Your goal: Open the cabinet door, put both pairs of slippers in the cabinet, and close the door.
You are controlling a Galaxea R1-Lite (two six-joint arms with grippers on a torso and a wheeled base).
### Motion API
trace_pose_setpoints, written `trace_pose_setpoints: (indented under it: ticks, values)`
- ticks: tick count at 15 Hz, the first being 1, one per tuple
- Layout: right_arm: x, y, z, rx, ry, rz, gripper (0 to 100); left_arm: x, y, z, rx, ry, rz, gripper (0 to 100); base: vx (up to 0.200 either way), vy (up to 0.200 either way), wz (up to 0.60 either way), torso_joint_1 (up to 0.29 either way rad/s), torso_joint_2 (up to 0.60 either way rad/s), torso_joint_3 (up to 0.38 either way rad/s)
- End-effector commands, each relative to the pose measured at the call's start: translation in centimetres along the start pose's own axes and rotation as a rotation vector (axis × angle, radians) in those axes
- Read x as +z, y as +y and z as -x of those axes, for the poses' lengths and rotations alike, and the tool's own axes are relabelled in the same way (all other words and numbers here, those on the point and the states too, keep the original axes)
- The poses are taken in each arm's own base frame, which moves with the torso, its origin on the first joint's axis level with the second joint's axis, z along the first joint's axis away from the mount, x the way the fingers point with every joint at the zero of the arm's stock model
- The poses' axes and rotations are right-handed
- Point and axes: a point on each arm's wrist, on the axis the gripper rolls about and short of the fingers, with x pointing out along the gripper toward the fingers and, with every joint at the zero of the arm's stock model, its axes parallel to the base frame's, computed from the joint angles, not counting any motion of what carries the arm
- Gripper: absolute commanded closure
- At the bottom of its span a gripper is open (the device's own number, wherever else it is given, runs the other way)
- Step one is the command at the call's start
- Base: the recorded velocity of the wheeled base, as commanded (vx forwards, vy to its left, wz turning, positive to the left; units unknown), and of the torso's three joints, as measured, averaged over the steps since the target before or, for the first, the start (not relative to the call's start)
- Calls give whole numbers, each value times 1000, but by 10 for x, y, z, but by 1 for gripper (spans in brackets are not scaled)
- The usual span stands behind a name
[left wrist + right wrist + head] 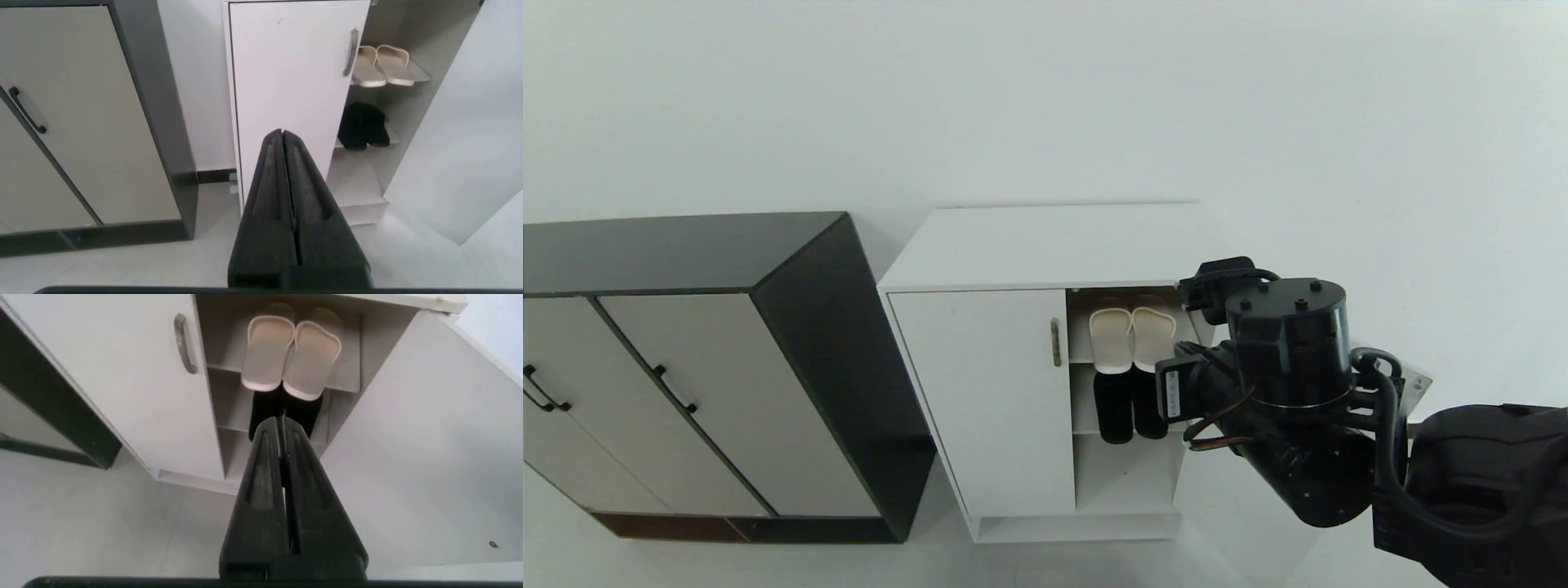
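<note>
The right arm point(1290, 384) is showing a matte black shell with a drum-shaped joint, screws point(1298, 303) dotting its cap, a white label point(1174, 390) and black cables point(1383, 441) looping alongside. The left gripper point(282, 135) and right gripper point(283, 425) are showing black wedge-shaped fingers point(265, 188).

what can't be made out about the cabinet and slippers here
- black slippers: right wrist view, the right claw covers the middle of the pair.
- open door: head view, the right arm hides nearly all of it.
- closed door: left wrist view, the left claw blocks its lower part.
</note>
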Motion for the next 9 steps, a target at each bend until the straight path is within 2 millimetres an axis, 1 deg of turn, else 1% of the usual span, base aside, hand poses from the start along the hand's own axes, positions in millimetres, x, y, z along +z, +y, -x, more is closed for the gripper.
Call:
trace_pose_setpoints:
  ticks: [1,6,7,9]
  values:
    - [0,-1,0,1,0,0,100,0,0,0,2,-1,0,100,0,0,-600,-2,-2,2]
    - [0,-5,-2,-13,2,-1,100,0,0,0,2,-1,0,100,0,0,-600,8,-1,1]
    - [1,-7,-3,-22,0,-3,100,0,0,0,2,-1,0,100,0,0,0,0,0,0]
    - [6,-21,-12,-69,-14,-17,100,0,0,0,0,-1,0,100,0,0,0,0,0,0]
